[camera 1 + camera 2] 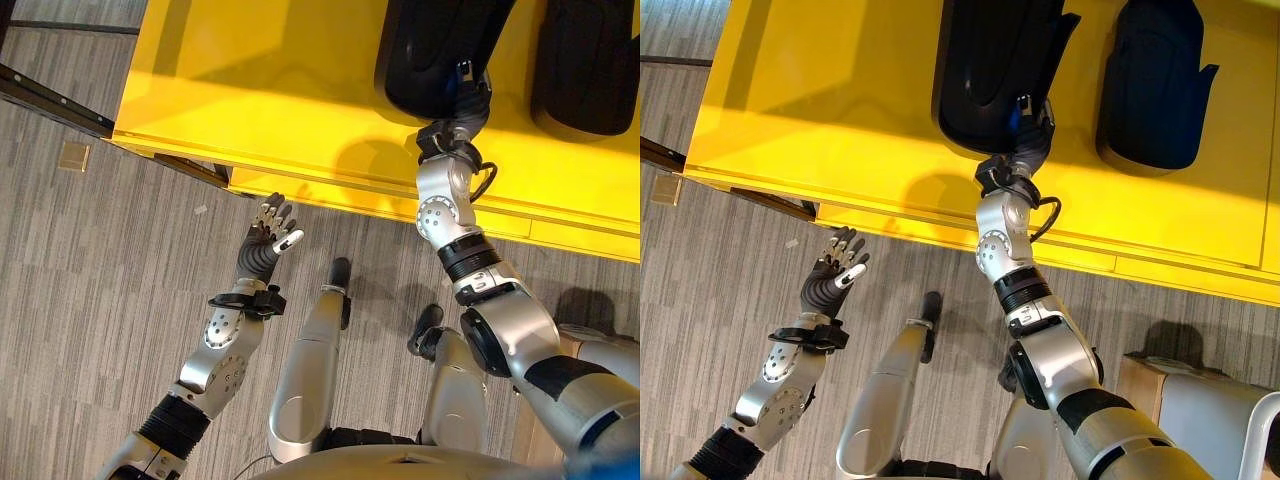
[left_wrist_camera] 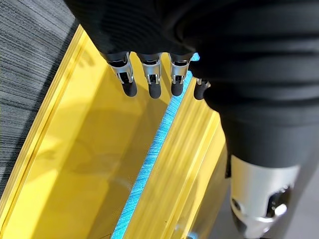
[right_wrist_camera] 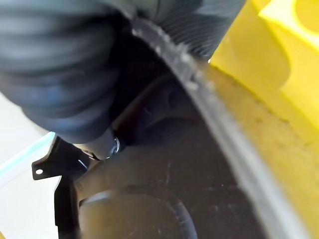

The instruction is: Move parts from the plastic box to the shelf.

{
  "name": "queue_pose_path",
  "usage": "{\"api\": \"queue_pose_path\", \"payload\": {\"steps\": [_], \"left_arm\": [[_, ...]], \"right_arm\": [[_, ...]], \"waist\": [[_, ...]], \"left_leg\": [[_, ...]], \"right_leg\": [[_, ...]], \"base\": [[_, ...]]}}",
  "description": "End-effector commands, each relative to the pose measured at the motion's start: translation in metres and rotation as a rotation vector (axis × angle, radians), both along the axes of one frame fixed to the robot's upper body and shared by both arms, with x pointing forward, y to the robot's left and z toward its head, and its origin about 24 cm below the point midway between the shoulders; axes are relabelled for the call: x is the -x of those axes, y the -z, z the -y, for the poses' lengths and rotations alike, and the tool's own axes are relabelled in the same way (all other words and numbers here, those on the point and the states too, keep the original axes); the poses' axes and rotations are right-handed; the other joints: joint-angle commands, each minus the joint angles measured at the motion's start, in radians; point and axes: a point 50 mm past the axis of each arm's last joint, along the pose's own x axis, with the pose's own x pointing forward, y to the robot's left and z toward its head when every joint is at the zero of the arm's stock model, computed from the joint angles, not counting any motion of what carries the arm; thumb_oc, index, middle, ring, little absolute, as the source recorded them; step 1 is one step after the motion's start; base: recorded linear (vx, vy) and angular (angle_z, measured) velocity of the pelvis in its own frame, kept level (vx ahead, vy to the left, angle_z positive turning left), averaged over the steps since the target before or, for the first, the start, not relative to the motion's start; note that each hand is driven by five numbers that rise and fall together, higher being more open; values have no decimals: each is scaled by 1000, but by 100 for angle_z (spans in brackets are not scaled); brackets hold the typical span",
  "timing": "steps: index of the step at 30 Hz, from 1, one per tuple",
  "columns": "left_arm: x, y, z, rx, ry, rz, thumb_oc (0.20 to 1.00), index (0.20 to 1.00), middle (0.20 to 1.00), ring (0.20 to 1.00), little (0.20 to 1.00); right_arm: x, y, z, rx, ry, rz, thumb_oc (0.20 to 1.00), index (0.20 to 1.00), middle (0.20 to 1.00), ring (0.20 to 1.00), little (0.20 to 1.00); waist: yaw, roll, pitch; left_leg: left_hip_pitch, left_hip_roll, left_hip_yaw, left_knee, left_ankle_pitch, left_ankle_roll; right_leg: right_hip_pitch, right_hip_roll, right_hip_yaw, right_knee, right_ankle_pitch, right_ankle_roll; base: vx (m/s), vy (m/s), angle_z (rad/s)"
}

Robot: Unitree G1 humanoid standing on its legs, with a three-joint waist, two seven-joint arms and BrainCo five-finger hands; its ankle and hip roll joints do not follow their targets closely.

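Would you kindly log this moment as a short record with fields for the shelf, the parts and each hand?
surface: yellow shelf
parts on it: two black parts, one at the right hand, another farther right
right hand: at the near edge of the first part; fingers hidden
left hand: over the grey carpet, fingers straight, holding nothing

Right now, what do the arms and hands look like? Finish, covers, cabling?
Both arms are silver-grey shells with black ribbed bands at the joints and round perforated discs. The left hand has silver fingers with dark tips and a dark ribbed cover over its back and wrist. The right hand has the same dark cover, with a black cable looping beside its wrist.
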Motion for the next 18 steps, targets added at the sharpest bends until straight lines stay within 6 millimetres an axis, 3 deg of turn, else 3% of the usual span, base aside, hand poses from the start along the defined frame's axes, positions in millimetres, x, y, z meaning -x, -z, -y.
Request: {"api": "queue_pose_path", "payload": {"steps": [1, 2, 3, 4, 5, 6, 18], "left_arm": [[3, -20, 3, 29, -6, 118, 1000, 1000, 1000, 1000, 1000], [3, -20, 3, 29, -6, 118, 1000, 1000, 1000, 1000, 1000], [3, -20, 4, 31, -3, 117, 1000, 1000, 1000, 1000, 1000], [3, -19, 3, 29, -6, 116, 1000, 1000, 1000, 1000, 1000], [3, -19, 3, 29, -6, 116, 1000, 1000, 1000, 1000, 1000], [3, -19, 2, 30, -8, 115, 1000, 1000, 1000, 1000, 1000], [4, -17, 0, 31, -31, 104, 1000, 1000, 1000, 1000, 1000]], "right_arm": [[7, 84, 0, -114, 20, -345, 300, 300, 300, 300, 300], [7, 84, 0, -114, 20, -346, 366, 366, 366, 366, 366], [7, 85, 1, -122, 22, -348, 517, 517, 517, 517, 517], [7, 85, 2, -118, 25, -348, 746, 746, 746, 746, 746], [7, 85, 2, -117, 25, -348, 900, 900, 900, 900, 900], [8, 85, 2, -117, 26, -345, 1000, 1000, 1000, 1000, 1000], [18, 71, -3, -161, 9, -241, 1000, 1000, 1000, 1000, 1000]], "waist": [[37, 29, 24], [37, 30, 24], [36, 29, 24], [36, 28, 24], [35, 29, 24], [35, 28, 24], [20, 17, 24]], "left_leg": [[20, 47, 29, 31, -129, -4], [20, 47, 29, 31, -129, -4], [21, 46, 28, 30, -129, -4], [19, 47, 28, 32, -129, -4], [19, 47, 28, 32, -129, -4], [20, 47, 29, 32, -130, -4], [25, 51, 36, 23, -129, -4]], "right_leg": [[-27, -7, 42, -79, 104, 12], [-27, -7, 42, -79, 104, 12], [-28, -7, 43, -80, 103, 12], [-28, -7, 43, -80, 104, 13], [-27, -7, 43, -80, 104, 13], [-27, -7, 43, -80, 104, 13], [-29, -3, 50, -84, 108, 12]], "base": [[0, 0, 0], [0, 0, 0], [0, 0, 0], [0, 0, 0], [0, 0, 0], [0, 0, 0], [0, 0, 0]]}}
